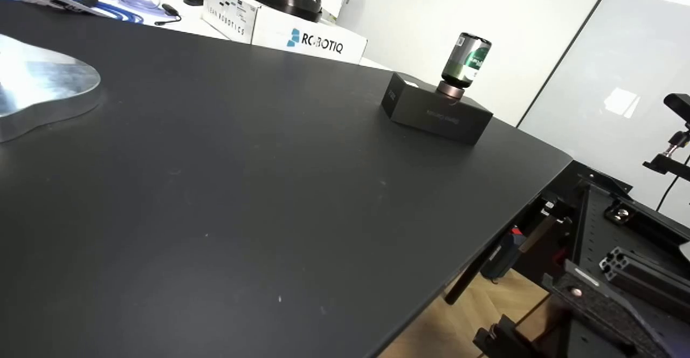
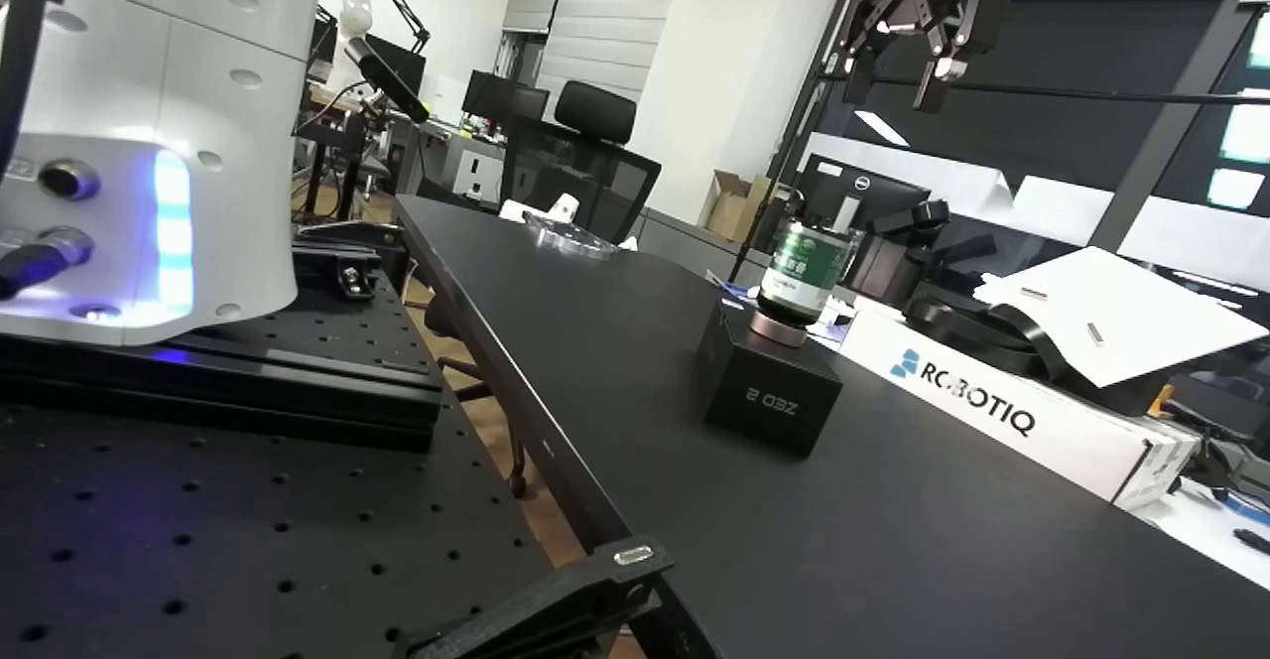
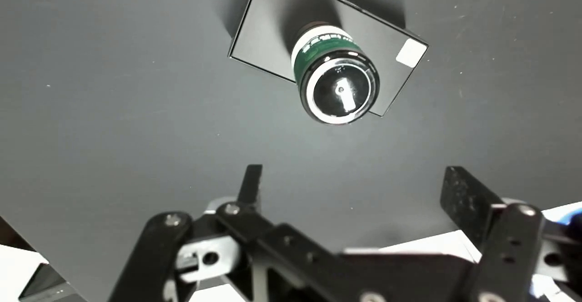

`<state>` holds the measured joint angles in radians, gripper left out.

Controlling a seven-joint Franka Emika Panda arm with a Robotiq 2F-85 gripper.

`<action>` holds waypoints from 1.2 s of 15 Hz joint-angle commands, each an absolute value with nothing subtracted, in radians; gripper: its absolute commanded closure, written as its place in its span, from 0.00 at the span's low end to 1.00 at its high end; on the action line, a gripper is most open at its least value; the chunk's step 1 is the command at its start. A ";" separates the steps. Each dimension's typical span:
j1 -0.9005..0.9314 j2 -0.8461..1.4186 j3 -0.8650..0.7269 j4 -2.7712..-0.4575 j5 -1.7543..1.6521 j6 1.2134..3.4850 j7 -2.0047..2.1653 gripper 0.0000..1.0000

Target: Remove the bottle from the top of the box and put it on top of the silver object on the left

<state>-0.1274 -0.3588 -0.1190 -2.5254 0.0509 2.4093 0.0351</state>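
The bottle (image 1: pixel 467 59), with a green label and a brownish lower end, stands on top of the black box (image 1: pixel 437 114). Both also show in an exterior view, bottle (image 2: pixel 802 267) and box (image 2: pixel 769 391). In the wrist view I see the bottle's round dark end (image 3: pixel 341 90) over the box top (image 3: pixel 268 33). The silver object (image 1: pixel 51 75) lies at the left edge of an exterior view, partly cut off; a shiny flat thing (image 2: pixel 573 237) at the far table end appears to be it. My gripper (image 2: pixel 896 91) is open and empty, high above the table; its fingers (image 3: pixel 352 183) are apart from the bottle.
A long white box with blue print (image 1: pixel 310 40) stands along the table's back edge, also in an exterior view (image 2: pixel 977 396). Cables (image 1: pixel 135 5) lie behind the black table (image 1: pixel 242 196). The robot base (image 2: pixel 169 143) stands beside the table's edge.
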 commanded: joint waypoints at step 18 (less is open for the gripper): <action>-0.136 -0.001 -0.055 -2.457 -0.216 2.536 0.491 0.00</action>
